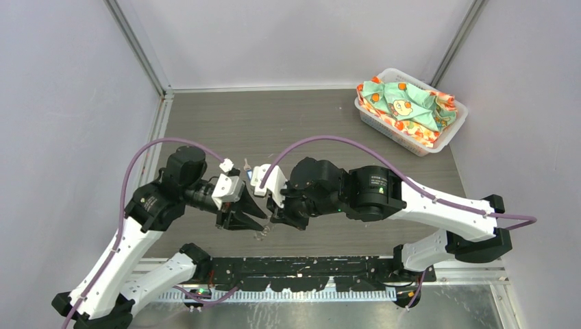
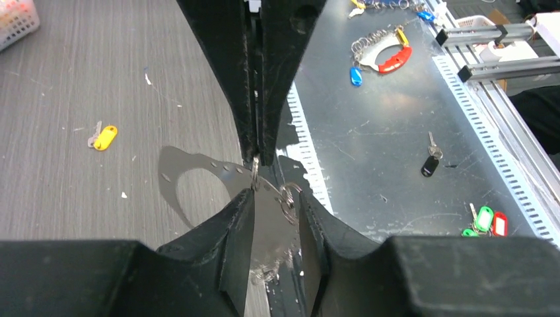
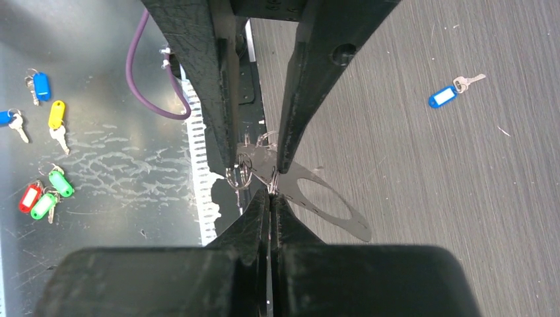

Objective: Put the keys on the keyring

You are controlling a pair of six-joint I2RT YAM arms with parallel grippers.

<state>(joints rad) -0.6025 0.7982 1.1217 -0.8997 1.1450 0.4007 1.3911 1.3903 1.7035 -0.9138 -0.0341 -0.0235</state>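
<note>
The keyring (image 3: 330,201) is a flat grey band with an oval opening, and small wire rings (image 3: 241,175) hang at its edge. It hangs high above the table's near edge (image 1: 260,234). My right gripper (image 3: 272,193) is shut on the keyring's edge. My left gripper (image 2: 276,198) faces it tip to tip, jaws apart. The grey band and a wire ring (image 2: 288,198) lie in its gap. The yellow-headed key (image 2: 102,137) and the blue-headed key (image 3: 444,96) lie loose on the dark table, apart from both grippers.
A white basket (image 1: 449,130) of patterned cloth stands at the back right. Below the table's near edge runs a metal shelf with other tagged keys: a bundle (image 2: 380,56), a black tag (image 2: 430,164), green and red tags (image 3: 43,198). A purple cable (image 3: 135,79) loops there.
</note>
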